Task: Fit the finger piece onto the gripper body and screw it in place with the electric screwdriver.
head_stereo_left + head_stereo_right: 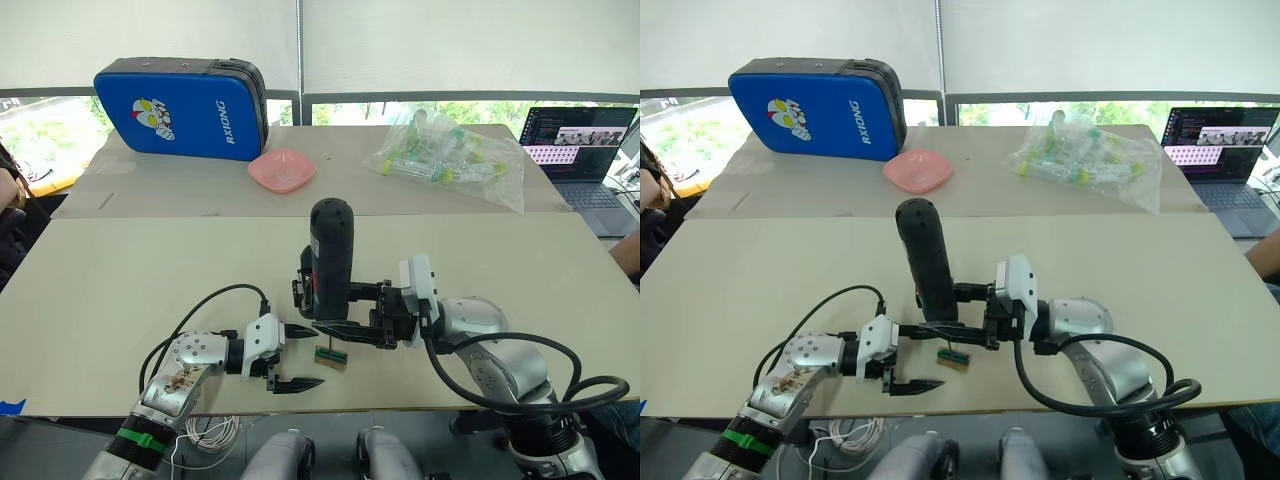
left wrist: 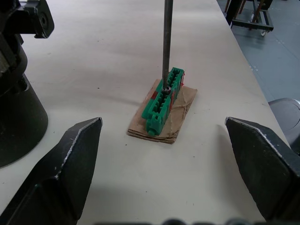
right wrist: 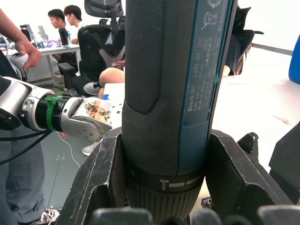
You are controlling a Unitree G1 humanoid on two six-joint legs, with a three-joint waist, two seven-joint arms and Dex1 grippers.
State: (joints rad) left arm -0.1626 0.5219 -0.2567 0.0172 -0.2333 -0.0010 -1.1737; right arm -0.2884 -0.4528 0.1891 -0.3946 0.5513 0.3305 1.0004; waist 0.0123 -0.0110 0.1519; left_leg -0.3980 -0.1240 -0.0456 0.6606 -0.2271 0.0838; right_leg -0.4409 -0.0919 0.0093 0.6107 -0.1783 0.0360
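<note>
The electric screwdriver (image 1: 331, 255) stands upright near the table's front edge, with my right gripper (image 1: 335, 318) shut around its lower barrel (image 3: 168, 117). Its thin metal bit (image 2: 166, 42) comes down onto a green toothed block (image 2: 163, 101) that lies on a scrap of cardboard (image 2: 180, 117). My left gripper (image 1: 298, 358) is open just left of that block, one finger on each side of it and touching nothing. The gripper body (image 2: 16, 103), a chunky black block with a rounded base, stands right behind the screwdriver (image 1: 303, 287). The finger piece is on the gripper body.
At the back of the table are a blue padded case (image 1: 180, 108), a pink bowl (image 1: 282, 170) and a clear bag of tubes (image 1: 445, 155). A laptop (image 1: 580, 150) is at the far right. Seated people (image 3: 65, 18) are beyond the table's left side.
</note>
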